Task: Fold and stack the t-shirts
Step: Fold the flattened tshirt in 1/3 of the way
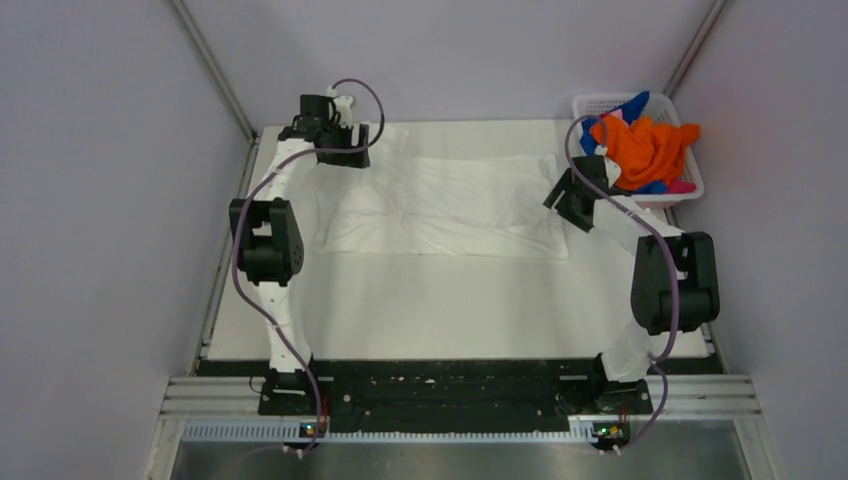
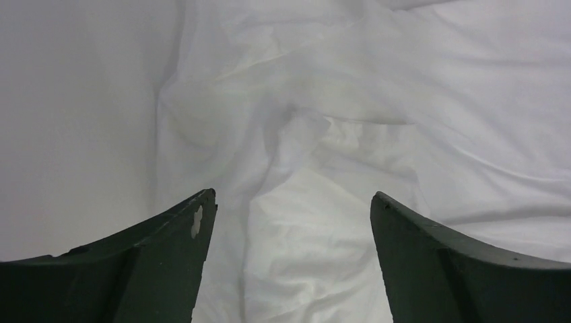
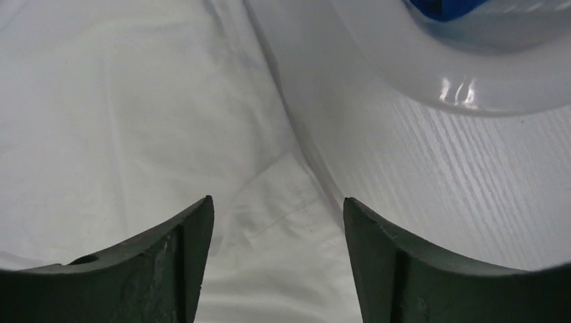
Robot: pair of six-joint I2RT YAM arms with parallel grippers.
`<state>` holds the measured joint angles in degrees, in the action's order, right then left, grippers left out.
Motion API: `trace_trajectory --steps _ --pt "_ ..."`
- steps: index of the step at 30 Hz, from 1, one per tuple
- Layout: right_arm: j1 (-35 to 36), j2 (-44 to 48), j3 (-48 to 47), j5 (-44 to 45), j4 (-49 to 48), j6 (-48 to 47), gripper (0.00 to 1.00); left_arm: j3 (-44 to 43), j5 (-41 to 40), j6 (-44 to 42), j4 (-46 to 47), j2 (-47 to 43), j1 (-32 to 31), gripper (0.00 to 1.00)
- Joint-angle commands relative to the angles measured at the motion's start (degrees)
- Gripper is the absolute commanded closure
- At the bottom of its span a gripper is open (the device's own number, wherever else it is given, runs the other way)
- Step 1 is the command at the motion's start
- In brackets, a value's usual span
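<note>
A large white t-shirt (image 1: 450, 205) lies spread and wrinkled across the far half of the table. My left gripper (image 1: 345, 150) hovers over its far left corner. In the left wrist view that gripper (image 2: 293, 195) is open, with creased white cloth (image 2: 323, 101) below and nothing between the fingers. My right gripper (image 1: 565, 195) is at the shirt's right edge, beside the basket. It too stands open (image 3: 277, 200) over a hemmed edge of the shirt (image 3: 121, 114). An orange t-shirt (image 1: 650, 145), a blue one (image 1: 632, 105) and a pink one (image 1: 682, 186) are heaped in the basket.
The white lattice basket (image 1: 600, 103) stands at the table's back right corner; its rim (image 3: 431, 74) shows close above my right fingers. Bare white table (image 1: 450, 300) lies between the shirt and the arm bases. Grey walls enclose the table on both sides.
</note>
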<state>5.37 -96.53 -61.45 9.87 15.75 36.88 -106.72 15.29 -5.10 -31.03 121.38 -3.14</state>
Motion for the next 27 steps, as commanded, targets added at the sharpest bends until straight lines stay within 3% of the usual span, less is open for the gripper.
trace_trajectory --steps 1,2,5,12,15,21,27 --pt "-0.8 1.8 -4.2 2.3 -1.6 -1.1 0.15 -8.8 -6.5 3.8 -3.6 0.1 0.4 0.09" --pt "-0.8 2.5 -4.0 2.1 -1.6 -1.1 0.08 -9.0 -7.1 5.8 -4.3 -0.7 0.4 0.09" --pt "-0.4 5.6 -2.0 0.1 -1.7 -1.1 0.03 -4.2 -4.5 11.7 -3.4 -5.3 0.4 0.05" --pt "6.8 12.5 5.5 -1.4 -3.7 -2.9 0.01 26.7 4.9 26.1 13.5 -21.7 -0.1 0.02" --pt "9.0 12.0 8.1 -4.3 -7.6 -3.4 0.01 34.9 3.4 30.9 16.1 -23.6 -0.9 0.01" --pt "10.6 4.3 6.9 -7.9 -10.1 -3.7 0.01 38.9 -1.6 33.5 11.8 -19.8 -0.9 0.01" --pt "10.7 1.3 8.0 -4.3 -8.8 -3.1 0.01 39.8 -7.2 34.7 8.2 -16.7 -0.7 0.01"
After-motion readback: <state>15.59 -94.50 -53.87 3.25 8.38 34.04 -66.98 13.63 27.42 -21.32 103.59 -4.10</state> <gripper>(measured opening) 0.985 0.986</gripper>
